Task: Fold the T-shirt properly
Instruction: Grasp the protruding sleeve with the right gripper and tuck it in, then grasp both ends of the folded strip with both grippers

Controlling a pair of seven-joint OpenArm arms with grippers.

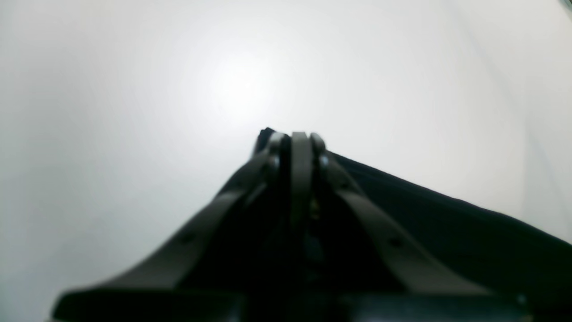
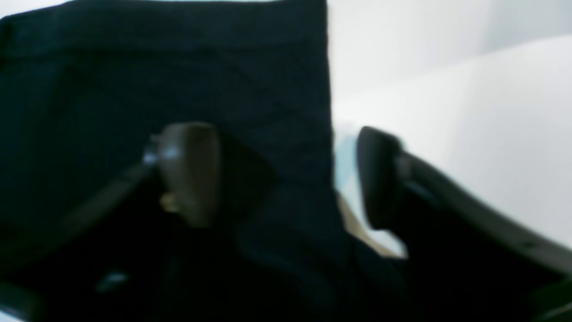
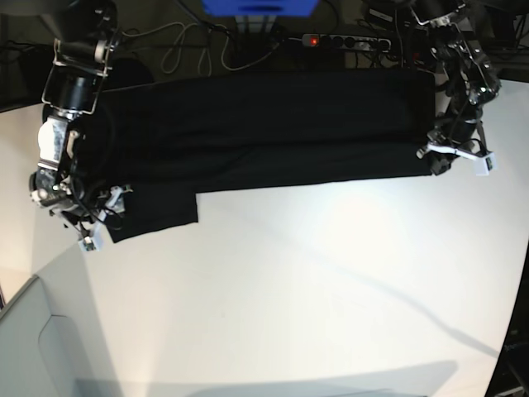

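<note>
**One long fold in, both arms at the ends of the shirt**

We start at the left edge of the table (image 3: 273, 314) in the base view, where our right gripper (image 3: 97, 217) sits at the end of the T-shirt (image 3: 264, 124). Its jaws stand apart with the cloth's edge running between them; in the right wrist view one finger lies over the black fabric and the other over bare table. We cannot tell whether it has any cloth in its hold; the jaws look parted rather than pinched.

The T-shirt lies along the far edge of the table as a long black band, plain side up, with a shorter flap (image 3: 157, 211) hanging nearer to us at its left end. We judge that one lengthwise fold is made; the flap is not yet tucked in, and the crosswise folds that would make a compact packet are left to do.

At the right end, our left gripper (image 3: 450, 157) is clenched on the shirt's corner, and the left wrist view shows its fingers pressed together with black cloth trailing from them.

For room, the whole near half of the table is bare white, so either end can be carried inward or toward us freely. The far edge is tight: cables and a power strip (image 3: 347, 40) lie just beyond the shirt
</note>
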